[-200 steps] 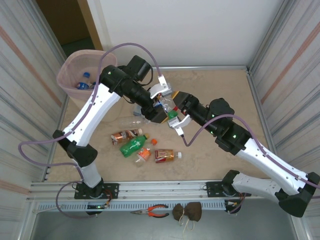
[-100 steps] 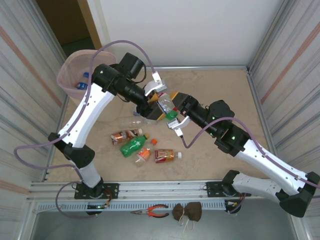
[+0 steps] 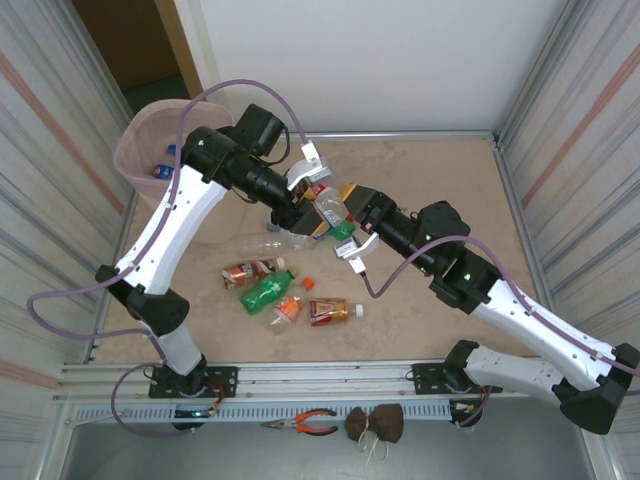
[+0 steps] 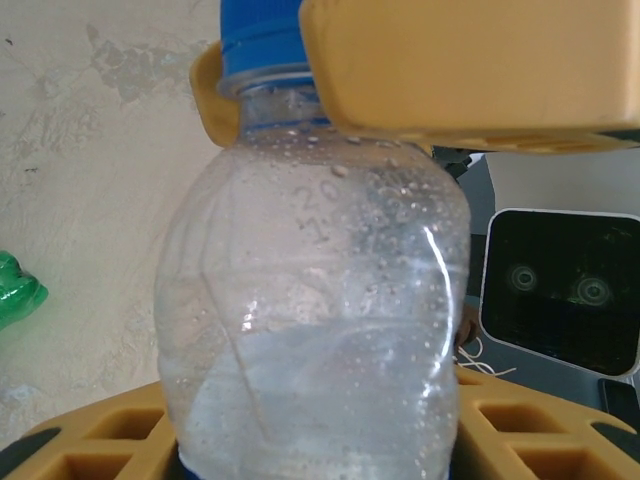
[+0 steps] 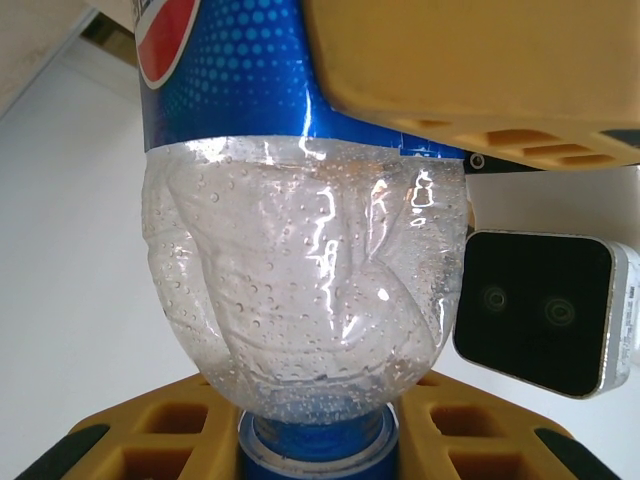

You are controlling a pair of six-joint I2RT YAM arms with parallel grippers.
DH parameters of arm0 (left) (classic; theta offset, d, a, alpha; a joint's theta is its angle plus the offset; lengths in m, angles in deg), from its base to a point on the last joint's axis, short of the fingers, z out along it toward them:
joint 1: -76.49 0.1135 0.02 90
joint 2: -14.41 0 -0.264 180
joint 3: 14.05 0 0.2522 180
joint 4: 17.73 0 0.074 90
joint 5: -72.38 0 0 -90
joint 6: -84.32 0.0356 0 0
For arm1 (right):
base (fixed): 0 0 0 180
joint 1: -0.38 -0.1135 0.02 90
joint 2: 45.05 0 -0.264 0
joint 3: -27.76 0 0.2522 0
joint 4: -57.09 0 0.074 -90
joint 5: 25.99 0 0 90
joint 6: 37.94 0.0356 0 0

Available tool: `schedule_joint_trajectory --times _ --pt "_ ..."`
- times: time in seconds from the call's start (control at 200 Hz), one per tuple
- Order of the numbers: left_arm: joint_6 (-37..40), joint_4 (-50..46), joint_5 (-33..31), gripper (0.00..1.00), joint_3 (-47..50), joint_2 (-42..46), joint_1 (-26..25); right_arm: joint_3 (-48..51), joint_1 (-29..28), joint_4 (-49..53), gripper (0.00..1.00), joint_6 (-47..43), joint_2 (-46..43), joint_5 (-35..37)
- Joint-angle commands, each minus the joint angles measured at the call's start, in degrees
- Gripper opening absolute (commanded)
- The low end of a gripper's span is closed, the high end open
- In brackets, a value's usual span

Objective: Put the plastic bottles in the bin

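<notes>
Bottle (image 3: 328, 207): clear, beaded with droplets inside, blue cap, blue label; just above centre of the top view, caught between both grippers
Right gripper (image 3: 342, 218): clamped on the bottle's cap end; in its wrist view the fingers (image 5: 480, 60) press it from the bottom left and bottom right of the frame, label uppermost, clear end below
Left gripper (image 3: 303, 203): closed on the same bottle from the other side; its fingers sit either side of the body
Bin (image 3: 128, 150): upper left of the top view; pink liner over the rim; well apart from the held bottle
Binned bottles (image 3: 165, 165): blue caps showing, down inside the bin
Loose bottles (image 3: 268, 292): clear, brown-labelled, green, orange and amber ones lie clustered on the table (image 3: 440, 180), lower left of the grippers
Green bottle (image 3: 345, 230): just beneath the right gripper
</notes>
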Motion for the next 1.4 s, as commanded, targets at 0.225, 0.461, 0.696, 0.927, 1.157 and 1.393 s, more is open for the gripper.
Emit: schedule_joint_trajectory --times 0.225,0.461,0.696,0.927,1.157,1.393 --pt "0.5 2.2 3.6 0.49 4.2 4.7 1.9 0.5 -0.7 0.5 0.53 -0.1 -2.4 0.8" --pt "0.3 2.5 2.5 0.48 4.9 4.9 3.6 1.0 -0.8 3.5 0.65 1.6 -4.3 2.1" --pt "-3.7 6.9 -3.1 0.48 7.0 6.4 7.3 1.6 -0.8 4.6 0.64 8.6 -5.4 3.6" --pt "-8.3 11.0 -10.0 0.48 7.0 7.6 11.8 -0.4 1.3 7.3 0.62 31.4 -3.7 3.9" --pt "-13.2 15.8 -14.4 0.45 6.7 9.0 19.0 -4.9 6.6 9.9 0.64 70.7 0.4 3.9" --pt "-17.4 21.6 -17.5 0.44 6.1 10.0 28.3 -3.7 9.6 10.1 0.67 87.6 0.4 2.5"
